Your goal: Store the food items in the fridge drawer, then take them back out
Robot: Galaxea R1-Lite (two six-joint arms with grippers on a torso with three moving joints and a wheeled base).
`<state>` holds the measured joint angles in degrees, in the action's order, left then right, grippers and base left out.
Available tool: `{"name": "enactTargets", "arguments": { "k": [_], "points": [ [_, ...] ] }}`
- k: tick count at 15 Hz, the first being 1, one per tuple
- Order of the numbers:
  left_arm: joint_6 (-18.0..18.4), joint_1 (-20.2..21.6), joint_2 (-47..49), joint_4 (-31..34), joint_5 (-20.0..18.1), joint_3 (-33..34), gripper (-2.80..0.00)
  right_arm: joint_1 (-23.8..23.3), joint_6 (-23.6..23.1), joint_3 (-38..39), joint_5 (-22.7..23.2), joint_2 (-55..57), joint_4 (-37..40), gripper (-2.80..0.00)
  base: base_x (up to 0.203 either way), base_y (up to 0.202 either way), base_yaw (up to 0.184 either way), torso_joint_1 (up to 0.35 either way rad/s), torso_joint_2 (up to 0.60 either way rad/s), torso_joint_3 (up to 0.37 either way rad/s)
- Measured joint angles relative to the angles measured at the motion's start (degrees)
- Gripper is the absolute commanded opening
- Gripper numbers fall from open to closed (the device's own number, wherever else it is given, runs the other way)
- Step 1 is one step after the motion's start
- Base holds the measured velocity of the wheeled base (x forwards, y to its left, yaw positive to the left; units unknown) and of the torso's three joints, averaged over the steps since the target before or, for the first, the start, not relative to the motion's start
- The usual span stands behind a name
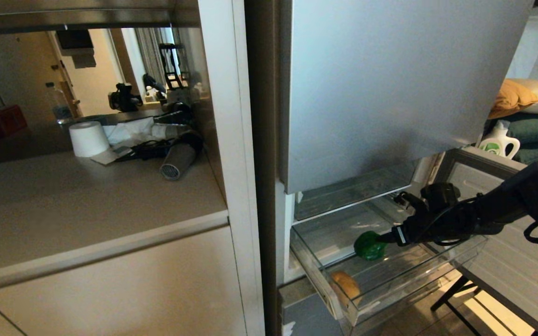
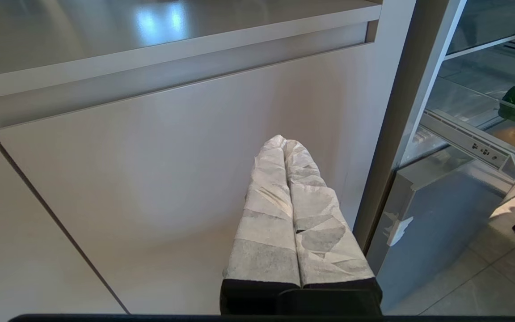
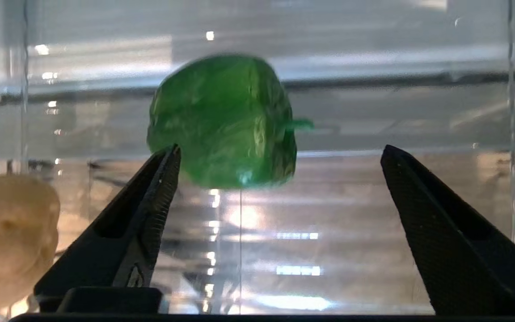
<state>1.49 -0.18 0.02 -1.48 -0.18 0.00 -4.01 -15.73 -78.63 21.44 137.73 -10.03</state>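
1. Fridge drawer (image 1: pixel 325 284): clear pull-out bin, drawn out from the silver-grey fridge (image 1: pixel 390 93) so its open top gives access from above.
2. Bell pepper (image 1: pixel 369 246): glossy green, above the middle of the drawer, just off the tip of the right gripper (image 1: pixel 387 239). In the right wrist view the pepper (image 3: pixel 224 120) shows ahead of the spread jaws and blurred; whether it hangs in mid-fall or already rests on the drawer floor I cannot quite tell.
3. Potato (image 1: pixel 346 285): tan-yellow, lying in the drawer's front corner, well apart from the pepper.
4. Right gripper: reaches in over the drawer's far side, jaws wide apart and holding nothing, which suits a release into the bin.
5. Left gripper (image 2: pixel 283 144): parked low beside the cabinet front (image 2: pixel 150 179), jaws pressed together, empty; no part in this step.
6. Worktop (image 1: pixel 87 205): carries a paper roll (image 1: pixel 88 138) and a hair dryer (image 1: pixel 179 160), neither belonging to the task.
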Motion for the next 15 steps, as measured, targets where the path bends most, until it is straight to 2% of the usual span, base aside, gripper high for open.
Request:
{"name": "enactTargets", "arguments": {
  "k": [4,11,15],
  "points": [
    [0.0,0.0,0.0,0.0,0.0,0.0,-2.8,0.0,1.0,-2.7,0.6,2.7,-0.4,0.0,0.0,0.0,0.0,0.0,0.0,0.0],
    [0.0,0.0,0.0,0.0,0.0,0.0,-2.8,0.7,0.6,-3.0,2.2,3.8,-0.5,0.0,0.0,0.0,0.0,0.0,0.0,0.0],
    [0.0,0.0,0.0,0.0,0.0,0.0,-2.8,0.8,0.2,-3.5,0.5,3.9,-0.2,0.0,0.0,0.0,0.0,0.0,0.0,0.0]
  ]
}}
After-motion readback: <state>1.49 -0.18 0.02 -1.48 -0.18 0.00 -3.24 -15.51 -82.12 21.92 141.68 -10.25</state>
